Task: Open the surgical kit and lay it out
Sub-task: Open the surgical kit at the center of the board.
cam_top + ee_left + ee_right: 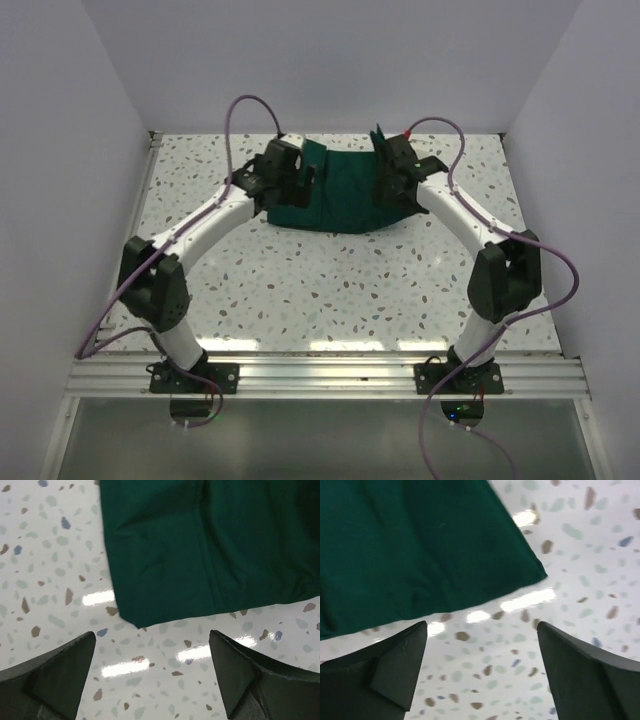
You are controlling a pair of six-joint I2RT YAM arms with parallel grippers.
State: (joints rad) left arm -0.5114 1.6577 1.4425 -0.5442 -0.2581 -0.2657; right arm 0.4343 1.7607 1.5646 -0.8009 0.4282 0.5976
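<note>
Terrazzo table (330, 290) under green drape (345, 195); white walls (330, 60).

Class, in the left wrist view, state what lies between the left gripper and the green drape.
Only bare speckled table: the left gripper hangs open, short of the near edge of the drape. The left wrist view shows this.

place: robot lab cell | white walls (330, 60) | speckled table (300, 290) | aluminium rail (330, 377)
</note>
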